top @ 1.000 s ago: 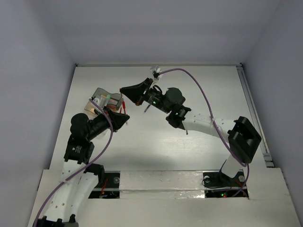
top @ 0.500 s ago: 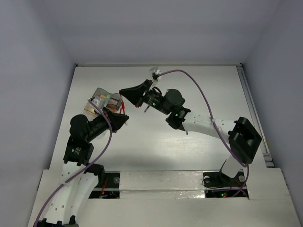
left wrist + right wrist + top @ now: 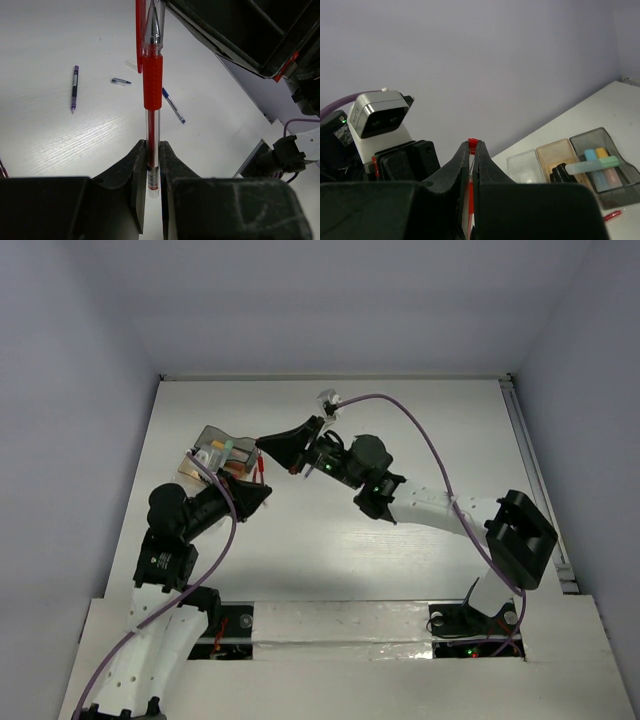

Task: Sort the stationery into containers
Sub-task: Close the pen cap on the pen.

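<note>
My left gripper is shut on the rear end of a red pen, which points away from it toward the right gripper. My right gripper is shut on a clear cap with a red end; the cap's red clip lies along the pen's tip. From above, the left gripper and right gripper face each other with the pen between them, beside the containers. The grey compartment holds highlighters; a mint one lies across the rim.
A clear compartment and a tan one with black items join the grey one. A purple pen, a blue pen and a small blue cap lie on the white table. Another red pen lies near the containers.
My right gripper has moved a little toward the left gripper, bringing the cap closer along the pen. The left arm has barely moved.
</note>
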Robot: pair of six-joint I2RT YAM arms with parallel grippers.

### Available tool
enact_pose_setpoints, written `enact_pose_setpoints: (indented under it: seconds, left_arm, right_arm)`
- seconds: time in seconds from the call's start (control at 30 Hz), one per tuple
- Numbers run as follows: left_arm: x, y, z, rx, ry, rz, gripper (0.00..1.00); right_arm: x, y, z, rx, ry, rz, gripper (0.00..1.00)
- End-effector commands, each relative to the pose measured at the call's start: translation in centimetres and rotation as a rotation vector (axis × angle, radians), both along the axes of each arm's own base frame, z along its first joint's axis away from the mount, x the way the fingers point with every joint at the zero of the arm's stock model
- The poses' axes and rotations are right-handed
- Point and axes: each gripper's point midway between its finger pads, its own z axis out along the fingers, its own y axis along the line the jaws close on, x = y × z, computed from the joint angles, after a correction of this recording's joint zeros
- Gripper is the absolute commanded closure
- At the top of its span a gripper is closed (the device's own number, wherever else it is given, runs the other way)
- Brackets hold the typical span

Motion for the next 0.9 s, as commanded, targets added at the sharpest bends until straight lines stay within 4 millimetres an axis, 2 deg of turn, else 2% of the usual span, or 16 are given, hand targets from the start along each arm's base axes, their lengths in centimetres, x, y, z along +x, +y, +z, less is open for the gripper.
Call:
enact_pose_setpoints:
  seconds: [0.0, 0.07, 0.17, 0.2, 0.37, 0.63, 0.7, 0.8, 0.87]
  left_arm:
    - [0.7, 0.7, 2.4, -0.007, -0.101, 0.046, 1.00]
    - [0.8, 0.8, 3.0, -0.011, -0.120, 0.059, 1.00]
    - [0.9, 0.8, 4.2, -0.025, -0.153, 0.062, 1.00]
    - [1.0, 0.9, 4.5, -0.028, -0.164, 0.069, 1.00]
    - [1.1, 0.6, 6.3, -0.092, -0.211, 0.063, 1.00]
    - [1.2, 0.5, 8.0, -0.100, -0.252, 0.055, 1.00]
    - [1.5, 0.4, 8.2, -0.101, -0.249, 0.058, 1.00]
    - [1.8, 0.4, 8.5, -0.103, -0.250, 0.057, 1.00]
    - [2.0, 0.4, 8.9, -0.098, -0.254, 0.056, 1.00]
  right_arm:
    - [-2.0, -0.2, -1.5, -0.033, 0.051, 0.070, 1.00]
    - [-2.5, -0.1, -3.3, -0.054, 0.116, 0.095, 1.00]
    - [-3.2, -0.3, -4.3, -0.068, 0.149, 0.127, 1.00]
    - [-3.5, -0.4, -5.3, -0.087, 0.183, 0.135, 1.00]
    - [-4.8, -1.0, -7.1, -0.103, 0.266, 0.183, 1.00]
    - [-6.1, -1.1, -9.9, -0.150, 0.356, 0.241, 1.00]
    - [-7.3, -0.8, -11.0, -0.185, 0.367, 0.273, 1.00]
    - [-7.9, -0.9, -12.6, -0.235, 0.385, 0.277, 1.00]
    - [-9.5, -0.5, -13.5, -0.262, 0.389, 0.301, 1.00]
